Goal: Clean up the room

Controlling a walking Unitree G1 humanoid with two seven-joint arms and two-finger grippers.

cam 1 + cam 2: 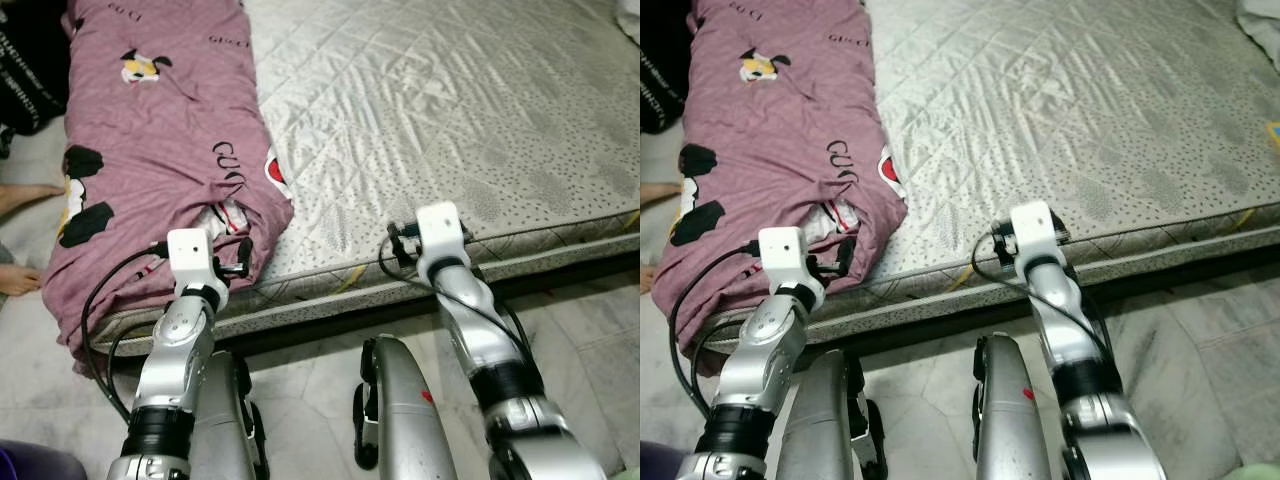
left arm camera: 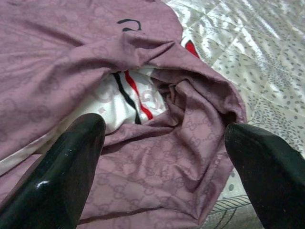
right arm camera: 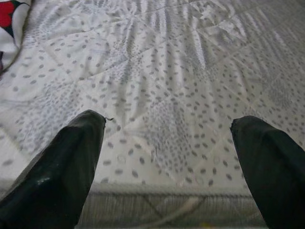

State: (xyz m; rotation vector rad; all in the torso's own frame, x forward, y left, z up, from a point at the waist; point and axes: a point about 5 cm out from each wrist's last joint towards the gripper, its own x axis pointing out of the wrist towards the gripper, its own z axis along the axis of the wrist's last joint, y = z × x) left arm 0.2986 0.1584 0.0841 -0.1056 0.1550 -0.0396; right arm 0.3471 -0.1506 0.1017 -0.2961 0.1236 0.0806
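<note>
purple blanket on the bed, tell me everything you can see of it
The purple blanket is soft mauve cloth printed with black lettering and cartoon patches. It lies crumpled along the robot's left side of the grey quilted mattress, its near end bunched and folded back to show a white striped lining, and hangs over the bed's edge. The left gripper is open just before that bunched corner.

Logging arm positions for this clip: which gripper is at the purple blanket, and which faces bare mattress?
The left gripper, open, is over the blanket's bunched corner. The right gripper, also open, faces the bare mattress.

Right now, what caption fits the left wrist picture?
Open left hand hovering over the bunched corner of the purple quilt.
</note>
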